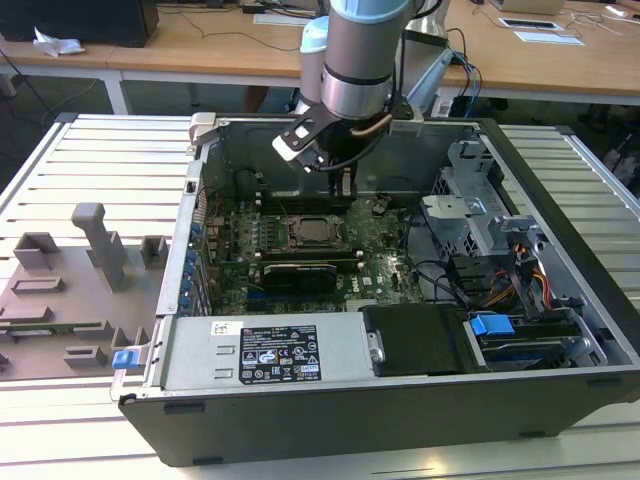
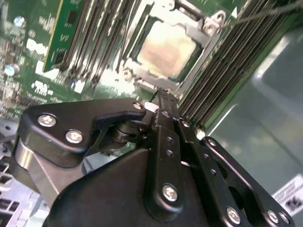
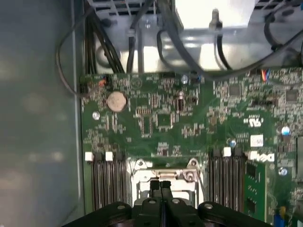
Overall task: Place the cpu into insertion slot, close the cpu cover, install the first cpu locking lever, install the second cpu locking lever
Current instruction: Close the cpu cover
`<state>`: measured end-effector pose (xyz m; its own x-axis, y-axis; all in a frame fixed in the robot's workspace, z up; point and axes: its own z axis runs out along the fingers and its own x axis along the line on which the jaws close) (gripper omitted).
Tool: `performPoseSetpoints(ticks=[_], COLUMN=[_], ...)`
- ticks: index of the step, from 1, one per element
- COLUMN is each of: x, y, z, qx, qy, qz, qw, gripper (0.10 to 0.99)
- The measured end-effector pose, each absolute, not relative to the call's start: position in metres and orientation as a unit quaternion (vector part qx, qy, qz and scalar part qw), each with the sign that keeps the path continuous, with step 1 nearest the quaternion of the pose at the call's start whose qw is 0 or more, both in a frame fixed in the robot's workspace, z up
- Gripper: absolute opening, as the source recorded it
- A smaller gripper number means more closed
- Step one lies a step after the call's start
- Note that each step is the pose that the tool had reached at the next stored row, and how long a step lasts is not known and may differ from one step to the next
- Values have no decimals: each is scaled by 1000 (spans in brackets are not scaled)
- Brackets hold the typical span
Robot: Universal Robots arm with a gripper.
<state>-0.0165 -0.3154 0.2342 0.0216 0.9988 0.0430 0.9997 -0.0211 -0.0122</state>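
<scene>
The cpu [image 2: 165, 49] lies flat in the insertion slot [image 1: 318, 232], its pale beige face showing through the window of the silver cpu cover [image 2: 134, 66], which lies down around it. My gripper [image 3: 161, 185] hangs just above the slot's edge inside the open computer case, fingers [image 2: 163, 111] pressed together with nothing between them. In the exterior view my gripper [image 1: 342, 188] is over the board, slightly behind the slot. A thin wire lever [image 2: 258, 15] stands off the socket's corner.
Black memory slots [image 3: 106, 184] flank the socket on both sides. Black cables [image 3: 142, 38] and a metal drive cage [image 1: 480, 215] crowd the exterior view's right. The case wall [image 3: 38, 118] is close. A grey fixture [image 1: 70, 290] sits on the table at the exterior view's left.
</scene>
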Motion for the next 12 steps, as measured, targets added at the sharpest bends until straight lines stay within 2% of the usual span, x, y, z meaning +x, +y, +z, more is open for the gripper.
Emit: performPoseSetpoints(ticks=[12], x=[-70], y=[-316], z=[209], qx=[-714], qy=[-699], qz=[-12], qw=[20], gripper=[106])
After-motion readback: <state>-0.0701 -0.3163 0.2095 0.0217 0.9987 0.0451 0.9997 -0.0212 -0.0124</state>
